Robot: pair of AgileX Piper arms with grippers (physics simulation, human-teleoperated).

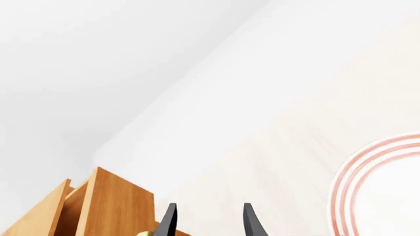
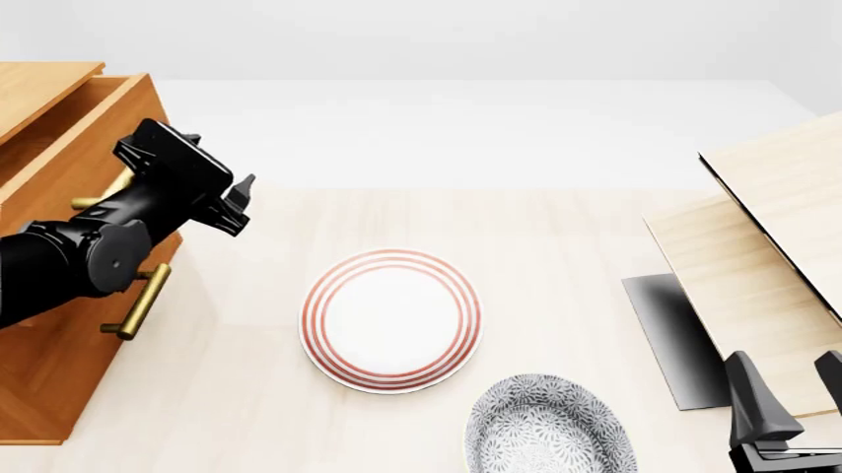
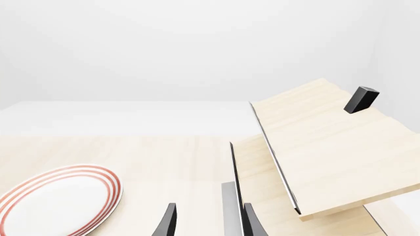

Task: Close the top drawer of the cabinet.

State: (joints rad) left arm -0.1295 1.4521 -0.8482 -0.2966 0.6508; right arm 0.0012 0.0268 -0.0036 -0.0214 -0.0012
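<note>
the cabinet (image 2: 53, 325) stands at the left edge of the counter (image 2: 553, 236). its top drawer (image 2: 73, 138) is pulled out toward the middle of the counter, its plain front projecting past the lower front; the lower drawer handle (image 2: 138, 301) shows below the arm. the top drawer's brass handle (image 2: 99, 195) is mostly hidden behind the left arm.

the left hand (image 2: 241, 202) is held close in front of the top drawer's face, near the handle. in the left wrist view its fingers (image 1: 169, 221) stand parted with nothing between them. whether any part of it touches the drawer front cannot be told. the right hand (image 2: 790, 389) sits low at the near right, by the pale wood structure (image 2: 776, 246), fingers apart and empty, well away from the cabinet.

judgement: the step in hand is the approach to the drawer front; the closing push is not yet done. the next move calls for the left hand to bear flat against the front and press it straight toward the cabinet body. the red-ringed plate (image 2: 390, 318) and patterned plate (image 2: 553, 426) lie clear of that path.
</note>
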